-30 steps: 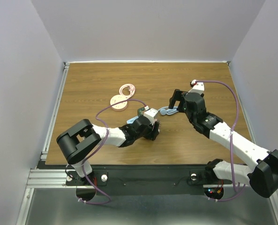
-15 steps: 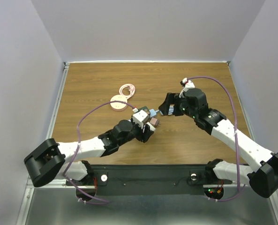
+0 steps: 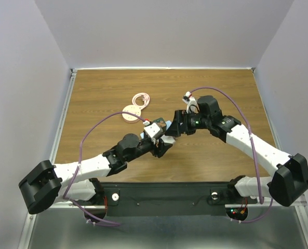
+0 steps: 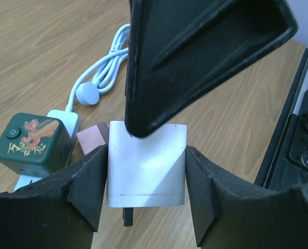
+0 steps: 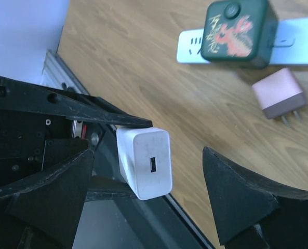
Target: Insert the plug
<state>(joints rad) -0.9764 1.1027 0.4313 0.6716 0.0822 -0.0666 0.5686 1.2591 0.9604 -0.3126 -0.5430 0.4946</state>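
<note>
White plug (image 5: 146,161) near pink adapter (image 5: 278,93)

This is a robotics lab test cell. Plain pale walls (image 3: 29,78) box in a wood-grain counter (image 3: 102,88) edged by an aluminium rail (image 3: 60,119). The cabled left arm (image 3: 91,165) and right arm (image 3: 250,144) are bolted to a black base bar (image 3: 164,197), where status lights (image 3: 236,211) glow.

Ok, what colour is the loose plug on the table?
Pink; the plug shows best from the right wrist.
</note>
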